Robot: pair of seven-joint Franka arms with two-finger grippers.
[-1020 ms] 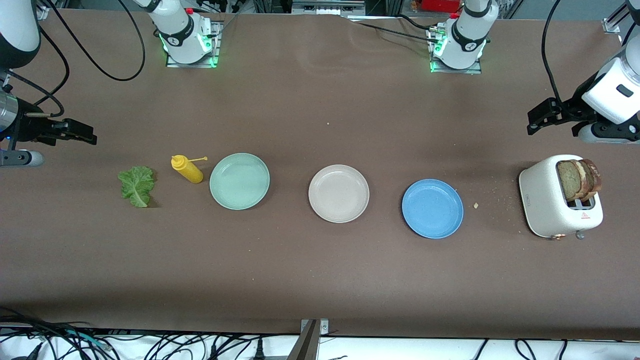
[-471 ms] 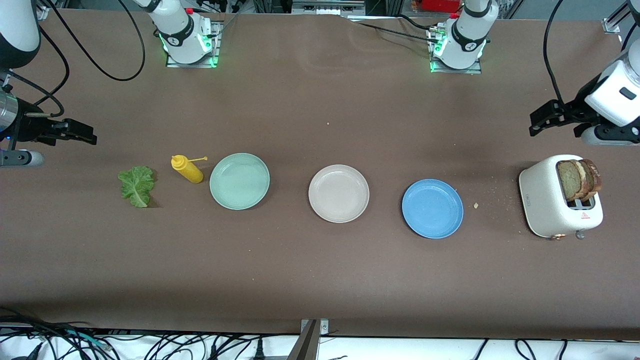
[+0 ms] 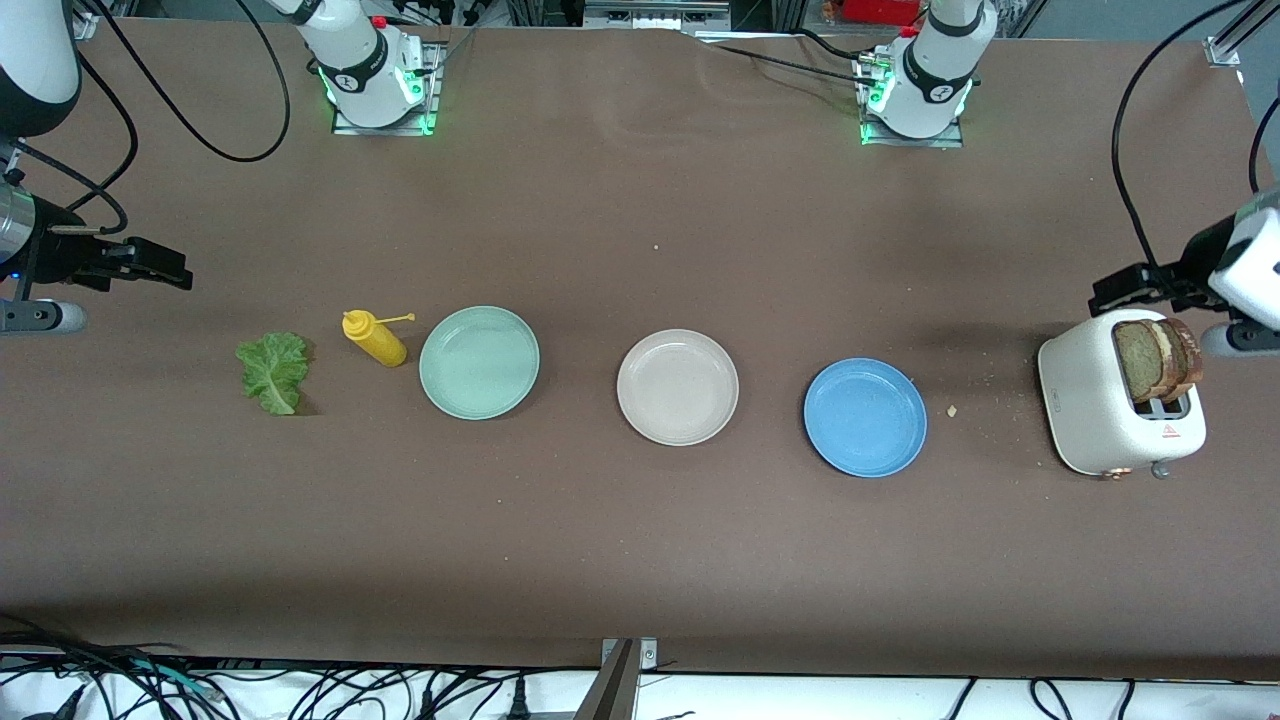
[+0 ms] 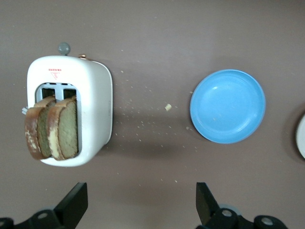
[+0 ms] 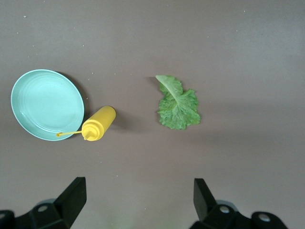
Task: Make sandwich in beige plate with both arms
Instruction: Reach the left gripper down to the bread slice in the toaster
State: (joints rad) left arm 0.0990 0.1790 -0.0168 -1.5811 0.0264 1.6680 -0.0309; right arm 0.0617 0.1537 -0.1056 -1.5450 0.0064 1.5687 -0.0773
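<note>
Left claw [image 3: 1125,290] shifted toward toaster [image 3: 1095,405] since earlier frame; now hung over desk [image 3: 640,560] just beside it, fingers apart, nothing held. Two bread slices [image 3: 1155,360] stood in toaster slots below claw. Beige plate [image 3: 677,387] well apart, past blue plate [image 3: 865,417]. Right claw [image 3: 150,265] parked, fingers apart, over desk near lettuce leaf [image 3: 273,372].
</note>
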